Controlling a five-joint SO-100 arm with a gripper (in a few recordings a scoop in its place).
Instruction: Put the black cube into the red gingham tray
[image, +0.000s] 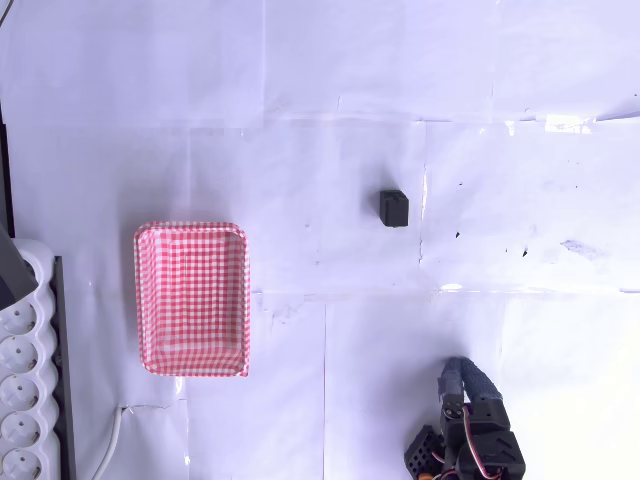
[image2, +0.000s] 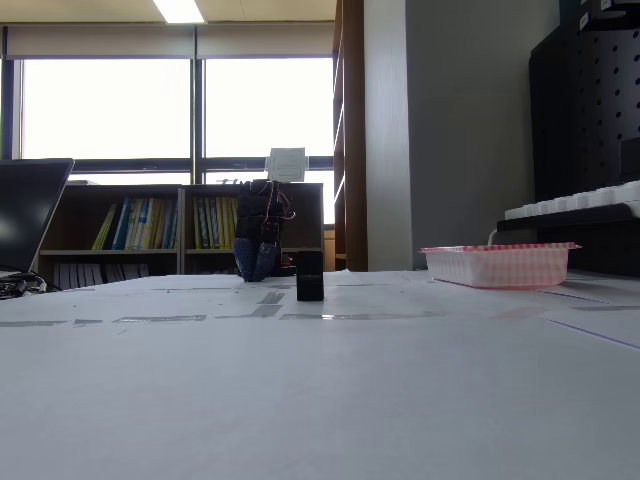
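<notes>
Small matte black cube (image: 394, 208) rests on white paper-covered table (image: 330, 120), apart from red-and-white gingham tray (image: 191, 298) to left in overhead view; black arm (image: 467, 432) folded at bottom edge; jaws state: cannot tell; judged step: reach; descend vertically over cube, straddle flat faces squarely.

The table (image: 330, 100) is covered in white paper sheets taped at the seams. On it rest the cube (image: 394, 208), apart from the tray (image: 191, 299) at the left of the overhead view, and a power strip (image: 25, 390), possibly overhanging the edge.
</notes>
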